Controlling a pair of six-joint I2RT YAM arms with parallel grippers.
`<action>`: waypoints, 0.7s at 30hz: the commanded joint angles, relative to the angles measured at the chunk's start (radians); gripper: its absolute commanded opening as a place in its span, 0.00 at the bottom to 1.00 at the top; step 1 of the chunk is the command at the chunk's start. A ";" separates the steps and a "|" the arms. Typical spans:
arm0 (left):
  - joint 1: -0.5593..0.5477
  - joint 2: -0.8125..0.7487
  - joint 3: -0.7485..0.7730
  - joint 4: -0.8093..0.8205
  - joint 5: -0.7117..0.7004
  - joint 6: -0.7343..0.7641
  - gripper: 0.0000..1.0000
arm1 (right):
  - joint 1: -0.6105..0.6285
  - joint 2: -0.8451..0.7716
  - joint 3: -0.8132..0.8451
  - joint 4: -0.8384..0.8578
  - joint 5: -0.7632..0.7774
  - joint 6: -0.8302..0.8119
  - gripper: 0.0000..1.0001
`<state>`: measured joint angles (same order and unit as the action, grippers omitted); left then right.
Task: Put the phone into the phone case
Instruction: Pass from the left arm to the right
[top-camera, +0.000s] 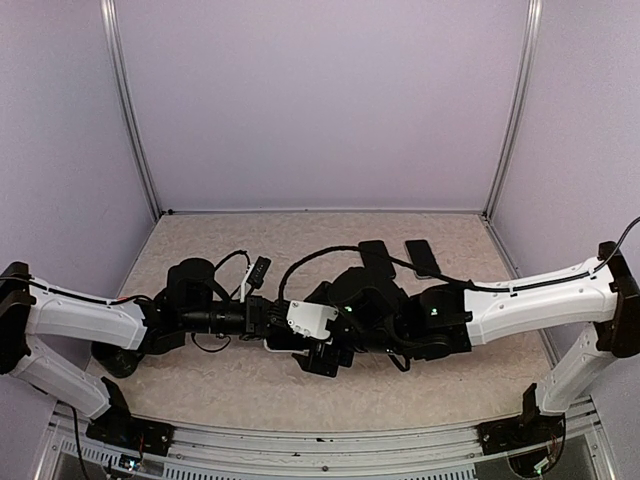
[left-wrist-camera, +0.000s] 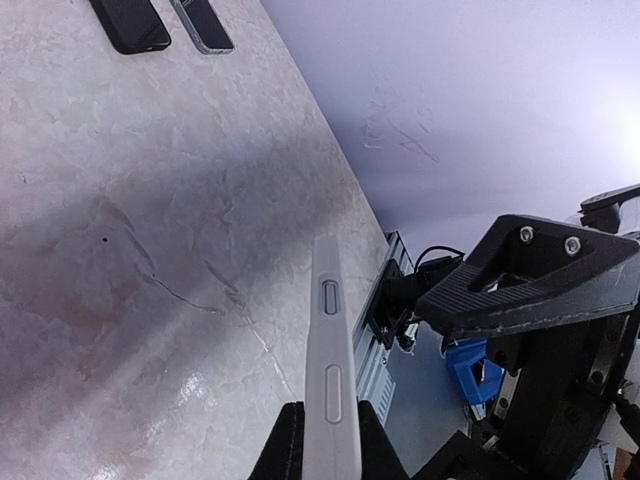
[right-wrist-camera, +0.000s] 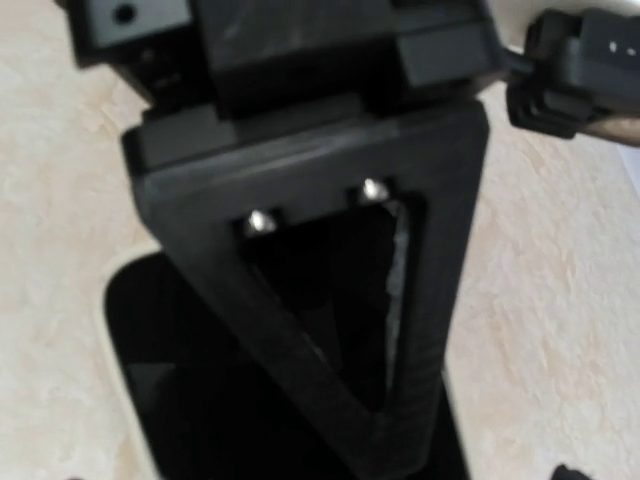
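- Lilac walls (top-camera: 320, 100) close in a beige marbled table (top-camera: 200, 395), and the two arms meet over its middle.
- The left gripper (left-wrist-camera: 330, 452) is pressed onto the lower end of the case (left-wrist-camera: 328, 370) and pinches it, so that it stands clear of the table.
- The case is pale grey and seen edge-on, with two moulded side buttons facing the left wrist camera. It is probably held up like this so its open face can be brought to the right gripper. The phone already seems to sit inside.
- The right gripper (top-camera: 338, 338) faces the left one with its jaws spread wide and holds nothing. One finger (left-wrist-camera: 530, 275) hangs just beside the case, likely ready to steady or press.
- The phone (right-wrist-camera: 170, 400), as I judge it, is a glossy black slab held up off the table between the meeting grippers, set in the case.
- Two more dark slabs (top-camera: 375, 254) lie side by side near the back wall, well apart from the work and probably spares.
- No brand, label or writing is legible anywhere.
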<state>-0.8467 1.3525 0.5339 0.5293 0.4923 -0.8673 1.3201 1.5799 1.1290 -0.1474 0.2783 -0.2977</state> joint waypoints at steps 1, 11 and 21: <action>0.005 -0.030 0.039 0.060 0.014 0.002 0.00 | 0.009 0.008 -0.002 0.004 0.050 0.009 0.99; 0.005 -0.038 0.035 0.059 0.012 0.001 0.00 | 0.009 0.036 0.013 -0.011 0.051 0.017 0.99; 0.005 -0.036 0.037 0.064 0.027 -0.001 0.00 | 0.008 0.062 0.018 -0.011 0.107 0.016 0.99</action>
<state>-0.8448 1.3483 0.5339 0.5297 0.4931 -0.8673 1.3201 1.6241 1.1294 -0.1547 0.3565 -0.2916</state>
